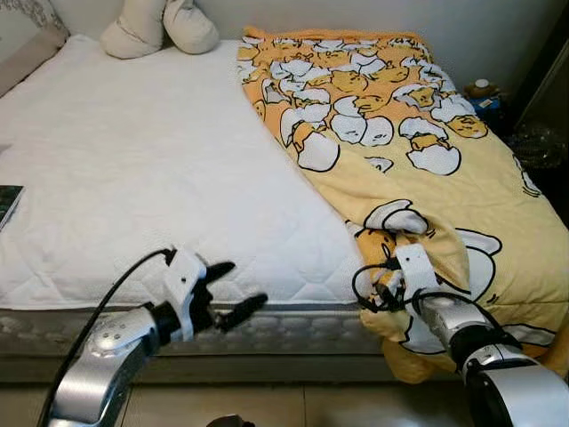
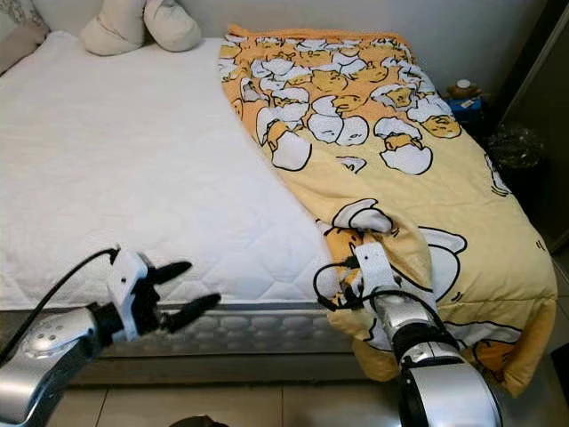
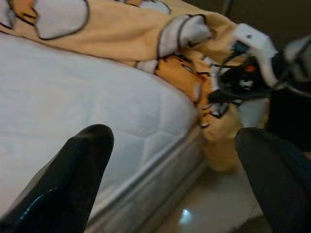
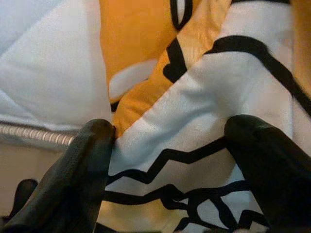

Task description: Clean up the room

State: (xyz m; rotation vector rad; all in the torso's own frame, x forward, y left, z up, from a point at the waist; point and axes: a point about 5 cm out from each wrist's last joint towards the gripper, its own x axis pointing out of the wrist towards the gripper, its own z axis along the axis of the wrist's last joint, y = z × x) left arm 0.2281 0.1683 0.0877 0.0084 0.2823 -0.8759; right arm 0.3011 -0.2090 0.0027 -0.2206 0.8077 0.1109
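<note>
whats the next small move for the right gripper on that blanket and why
Probably close the right gripper on the yellow blanket. Its fingers straddle a fold at the bunched corner by the mattress edge, pressed against the cloth but not pinching it. The left gripper hovers open, apart from the blanket.

Blanket (image 1: 418, 169): yellow-orange ground printed with white broken eggshells outlined in black, each with a darker orange yolk figure. Mattress (image 1: 151, 169): white, quilted in a diamond-like stitch pattern; its side band is grey-white and patterned. Pillows at the head: one plain cream and two-lobed, one patterned. Floor (image 1: 267, 405): beige tile. Both arms silver; left gripper (image 1: 229, 289) black-fingered on a white mount, black cable attached.
</note>
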